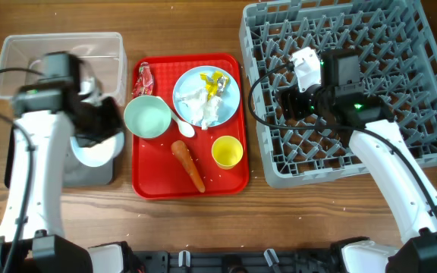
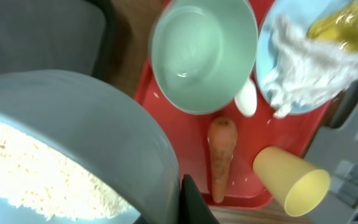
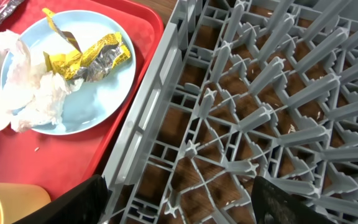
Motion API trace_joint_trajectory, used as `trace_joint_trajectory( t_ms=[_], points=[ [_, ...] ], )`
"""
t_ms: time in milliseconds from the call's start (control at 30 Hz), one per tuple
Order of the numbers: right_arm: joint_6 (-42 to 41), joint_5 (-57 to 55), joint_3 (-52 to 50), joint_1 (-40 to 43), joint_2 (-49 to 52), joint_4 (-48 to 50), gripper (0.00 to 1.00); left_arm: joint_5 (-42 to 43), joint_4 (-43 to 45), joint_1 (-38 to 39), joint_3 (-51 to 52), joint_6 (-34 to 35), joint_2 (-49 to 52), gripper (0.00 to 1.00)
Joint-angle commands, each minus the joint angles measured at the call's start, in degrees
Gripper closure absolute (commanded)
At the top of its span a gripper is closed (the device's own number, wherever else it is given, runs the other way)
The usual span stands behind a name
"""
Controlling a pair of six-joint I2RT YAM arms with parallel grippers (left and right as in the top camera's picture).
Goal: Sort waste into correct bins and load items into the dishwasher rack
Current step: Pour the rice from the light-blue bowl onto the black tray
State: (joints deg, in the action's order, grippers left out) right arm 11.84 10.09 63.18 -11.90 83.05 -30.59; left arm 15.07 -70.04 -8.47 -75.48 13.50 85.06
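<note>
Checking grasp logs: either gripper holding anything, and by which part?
Left gripper grips the rice-filled bowl by its rim; right gripper is open, empty, above the rack.

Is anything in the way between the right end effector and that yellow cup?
Only the rack's left wall. The right end effector is open above the rack, and the cup sits on the red tray just past that wall. The carrot lies beyond the cup.

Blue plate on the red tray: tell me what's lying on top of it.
A crumpled white tissue and a crinkled yellow wrapper lie on the plate. The rest of its surface is bare. Anything beneath the tissue is covered and cannot be seen.
</note>
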Motion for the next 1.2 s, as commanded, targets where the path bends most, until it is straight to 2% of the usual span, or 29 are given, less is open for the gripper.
trace_joint_trajectory(
  t_ms=[0,133,267,400,567,667,900,967,1167],
  points=[
    [-0.02,0.26,0.83,-0.02,0.39,0.31,0.23,14.82,0.98,-12.20,0.09,-13.03,-0.90,0.96],
    [0.00,0.26,0.83,-0.02,0.39,0.31,0.23,26.23,4.15,-24.87,4.33,-21.73,-0.09,0.96],
    [-0.02,0.26,0.83,-0.02,0.39,0.33,0.23,31.50,9.77,-29.49,10.88,-25.35,2.64,0.96],
    [0.00,0.26,0.83,-0.02,0.39,0.31,0.23,36.39,16.35,-29.79,16.13,-27.39,4.00,0.96],
    [-0.02,0.26,0.83,-0.02,0.39,0.31,0.23,42.58,17.70,-29.81,17.97,-34.75,4.00,0.96],
    [-0.02,0.26,0.83,-0.02,0.39,0.31,0.23,43.52,21.86,-29.81,20.35,-35.26,4.00,0.96],
    [0.00,0.26,0.83,-0.02,0.39,0.07,0.23,52.43,27.45,-30.80,23.74,-36.09,4.31,0.96],
    [0.00,0.26,0.83,-0.02,0.44,0.04,0.23,53.35,27.30,-31.10,23.89,-37.07,5.51,0.96],
    [-0.02,0.26,0.83,-0.02,0.44,-0.20,0.23,64.52,26.58,-34.71,23.91,-41.79,13.53,0.96]
  ],
)
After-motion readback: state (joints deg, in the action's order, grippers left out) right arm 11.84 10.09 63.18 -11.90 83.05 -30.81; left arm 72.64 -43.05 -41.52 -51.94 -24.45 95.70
